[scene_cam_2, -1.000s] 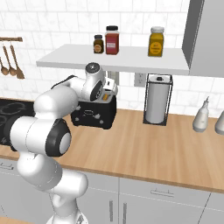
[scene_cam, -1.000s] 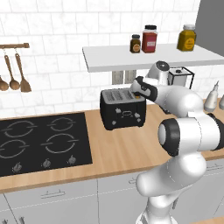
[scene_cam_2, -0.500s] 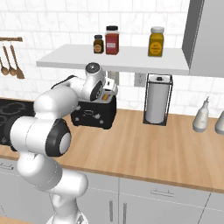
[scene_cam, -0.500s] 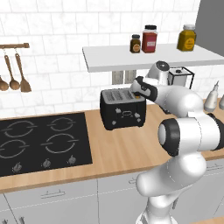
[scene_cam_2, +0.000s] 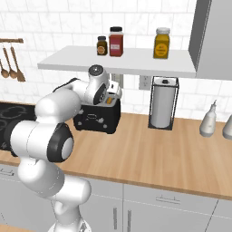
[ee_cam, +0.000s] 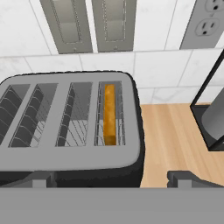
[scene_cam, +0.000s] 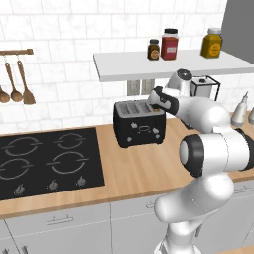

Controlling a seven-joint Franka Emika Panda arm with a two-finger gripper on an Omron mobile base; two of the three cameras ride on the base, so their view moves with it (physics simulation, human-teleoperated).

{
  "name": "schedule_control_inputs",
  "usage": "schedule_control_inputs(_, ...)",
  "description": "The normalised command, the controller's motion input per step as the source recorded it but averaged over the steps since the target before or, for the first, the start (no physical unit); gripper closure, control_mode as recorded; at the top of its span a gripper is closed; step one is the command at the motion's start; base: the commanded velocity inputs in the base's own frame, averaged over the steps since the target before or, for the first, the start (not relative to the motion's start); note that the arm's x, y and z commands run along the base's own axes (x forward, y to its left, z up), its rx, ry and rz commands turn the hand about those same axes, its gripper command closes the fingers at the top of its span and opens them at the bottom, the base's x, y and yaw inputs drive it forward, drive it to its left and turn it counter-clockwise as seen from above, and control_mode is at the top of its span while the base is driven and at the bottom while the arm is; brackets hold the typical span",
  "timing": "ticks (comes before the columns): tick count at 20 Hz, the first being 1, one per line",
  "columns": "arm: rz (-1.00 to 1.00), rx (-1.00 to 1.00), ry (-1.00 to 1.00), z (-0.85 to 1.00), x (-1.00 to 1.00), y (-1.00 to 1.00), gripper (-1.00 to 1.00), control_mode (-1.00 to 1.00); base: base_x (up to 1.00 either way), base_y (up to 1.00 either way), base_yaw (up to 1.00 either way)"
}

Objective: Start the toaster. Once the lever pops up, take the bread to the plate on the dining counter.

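Note:
The black toaster (scene_cam: pixel 139 124) stands on the wooden wall-side counter (scene_cam: pixel 144 173) against the tiles, right of the hob. My gripper (scene_cam: pixel 154 103) hovers just above its right end, open, with nothing between the fingers. In the hand view the toaster (ee_cam: pixel 65 118) lies right below with several pale slots, and the bread (ee_cam: pixel 109 114) sits edge-up, sunk in the rightmost slot; the gripper (ee_cam: pixel 113 179) straddles that end, fingertips (ee_cam: pixel 183 178) wide apart. From the right, the toaster (scene_cam_2: pixel 97 118) is partly behind my arm, with the gripper (scene_cam_2: pixel 111 97) over it. The plate and the dining counter are out of view.
A black hob (scene_cam: pixel 49 158) lies left of the toaster. A white shelf (scene_cam: pixel 168 64) with jars hangs close above the hand. A paper-towel holder (scene_cam_2: pixel 163 104) stands right of the toaster, bottles (scene_cam_2: pixel 209 120) farther right. Utensils (scene_cam: pixel 17 87) hang at far left.

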Motion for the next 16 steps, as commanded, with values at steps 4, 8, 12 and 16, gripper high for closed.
schedule_control_inputs(4, 0.0, 0.0, 0.0, 0.0, 0.0, 0.0, -1.0, -1.0, 0.0, 0.0, 0.0)
schedule_control_inputs(8, 0.0, 0.0, 0.0, 0.0, 0.0, 0.0, -1.0, -1.0, 0.0, 0.0, 0.0)
schedule_control_inputs(12, 0.0, 0.0, 0.0, 0.0, 0.0, 0.0, -1.0, -1.0, 0.0, 0.0, 0.0)
schedule_control_inputs(16, 0.0, 0.0, 0.0, 0.0, 0.0, 0.0, -1.0, -1.0, 0.0, 0.0, 0.0)
